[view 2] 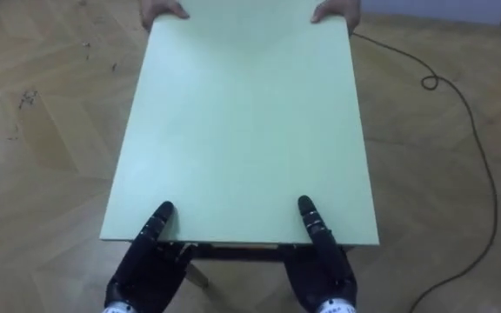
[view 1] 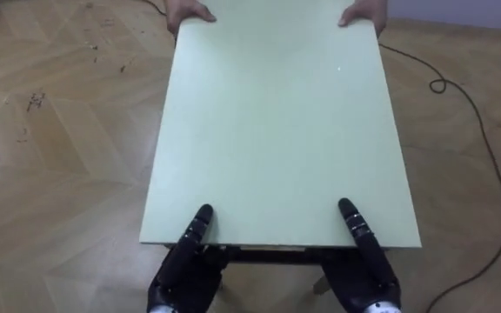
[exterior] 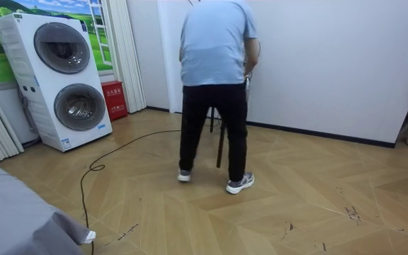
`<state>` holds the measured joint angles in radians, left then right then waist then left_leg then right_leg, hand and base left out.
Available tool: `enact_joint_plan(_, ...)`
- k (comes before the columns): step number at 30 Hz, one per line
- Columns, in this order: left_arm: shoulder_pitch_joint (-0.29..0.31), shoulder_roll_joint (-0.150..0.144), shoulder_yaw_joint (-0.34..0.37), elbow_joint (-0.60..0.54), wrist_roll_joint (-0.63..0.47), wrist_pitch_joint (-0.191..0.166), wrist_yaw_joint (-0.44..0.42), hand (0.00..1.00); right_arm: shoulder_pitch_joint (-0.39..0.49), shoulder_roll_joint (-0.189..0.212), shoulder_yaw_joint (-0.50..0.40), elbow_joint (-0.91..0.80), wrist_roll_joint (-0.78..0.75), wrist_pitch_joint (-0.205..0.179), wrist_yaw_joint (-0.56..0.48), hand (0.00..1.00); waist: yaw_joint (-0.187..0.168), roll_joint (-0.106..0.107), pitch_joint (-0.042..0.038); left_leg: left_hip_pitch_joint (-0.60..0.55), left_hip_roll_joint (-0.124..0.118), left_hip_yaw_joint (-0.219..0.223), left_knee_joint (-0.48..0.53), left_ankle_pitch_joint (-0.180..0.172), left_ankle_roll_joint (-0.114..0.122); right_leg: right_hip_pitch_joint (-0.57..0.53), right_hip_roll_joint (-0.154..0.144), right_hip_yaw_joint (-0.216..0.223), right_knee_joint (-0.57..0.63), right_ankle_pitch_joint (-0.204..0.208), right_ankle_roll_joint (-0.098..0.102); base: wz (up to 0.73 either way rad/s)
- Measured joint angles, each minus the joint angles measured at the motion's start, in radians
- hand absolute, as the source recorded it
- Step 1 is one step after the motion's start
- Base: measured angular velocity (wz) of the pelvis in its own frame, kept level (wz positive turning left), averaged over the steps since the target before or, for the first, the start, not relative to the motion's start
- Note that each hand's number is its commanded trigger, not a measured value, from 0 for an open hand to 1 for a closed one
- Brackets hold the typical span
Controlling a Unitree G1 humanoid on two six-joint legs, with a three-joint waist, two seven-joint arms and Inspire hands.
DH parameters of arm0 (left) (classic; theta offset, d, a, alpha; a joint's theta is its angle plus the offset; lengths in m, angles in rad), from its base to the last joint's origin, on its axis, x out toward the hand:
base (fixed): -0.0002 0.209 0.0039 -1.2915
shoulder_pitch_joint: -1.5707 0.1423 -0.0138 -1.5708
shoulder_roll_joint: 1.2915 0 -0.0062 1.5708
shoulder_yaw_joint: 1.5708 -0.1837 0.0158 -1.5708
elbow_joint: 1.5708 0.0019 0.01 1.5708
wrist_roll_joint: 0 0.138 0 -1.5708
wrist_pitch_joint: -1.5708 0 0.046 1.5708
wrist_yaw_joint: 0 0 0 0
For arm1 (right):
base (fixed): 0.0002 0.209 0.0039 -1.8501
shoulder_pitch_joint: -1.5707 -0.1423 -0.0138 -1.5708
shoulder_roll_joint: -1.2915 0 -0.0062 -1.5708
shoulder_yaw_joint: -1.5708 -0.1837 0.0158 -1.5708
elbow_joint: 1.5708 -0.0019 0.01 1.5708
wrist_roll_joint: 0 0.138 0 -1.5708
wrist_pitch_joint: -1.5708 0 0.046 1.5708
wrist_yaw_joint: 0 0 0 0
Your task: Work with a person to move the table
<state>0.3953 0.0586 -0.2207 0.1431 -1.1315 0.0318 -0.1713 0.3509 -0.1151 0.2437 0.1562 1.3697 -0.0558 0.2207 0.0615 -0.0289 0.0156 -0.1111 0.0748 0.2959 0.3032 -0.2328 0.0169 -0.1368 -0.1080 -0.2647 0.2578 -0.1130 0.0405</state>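
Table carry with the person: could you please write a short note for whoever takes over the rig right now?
Hands: the left hand grips the near edge of the table towards its left corner, thumb on top. The right hand grips the same edge towards the right corner in the same way.
Partner: the person stands opposite, and the person's hands hold the far edge.
Done: both ends are gripped.
Left: carry the table together across the wooden floor and set it down. Whether it is off the floor yet, and where it goes, cannot be told.
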Motion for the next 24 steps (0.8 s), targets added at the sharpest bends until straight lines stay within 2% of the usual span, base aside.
enact_joint_plan(7,0.011,-0.007,0.0,-0.003,-0.001,-0.021,-0.017,1.0,-0.017,-0.011,0.01,0.0,-0.001,0.0,0.005,1.0,0.022,0.004,0.0034,-0.019,0.0,-0.052,0.006,0.001,-0.004,0.015,0.005,-0.014,-0.016,-0.002,0.002,0.19)
enact_joint_plan(13,0.017,-0.007,0.005,-0.004,-0.012,-0.025,-0.018,1.0,-0.045,-0.009,0.011,0.022,-0.006,0.013,0.005,1.0,0.033,0.005,0.0046,-0.022,0.0,-0.062,0.012,0.0,-0.006,0.021,0.007,-0.013,-0.02,-0.002,0.002,0.07)
enact_joint_plan(19,0.018,-0.008,0.014,-0.008,-0.04,-0.025,-0.015,1.0,-0.085,-0.008,0.004,0.022,-0.045,0.034,-0.011,1.0,0.031,0.028,0.0153,-0.024,-0.004,-0.091,0.015,-0.001,-0.006,0.033,0.007,-0.015,-0.02,-0.002,0.002,0.17)
enact_joint_plan(24,0.022,-0.008,0.019,-0.008,-0.059,-0.032,-0.016,1.0,-0.112,-0.01,0.004,0.021,-0.067,0.039,-0.022,1.0,0.032,0.045,0.0119,-0.023,-0.013,-0.11,0.007,0.002,-0.004,0.036,0.003,-0.014,-0.018,-0.004,0.006,0.12)
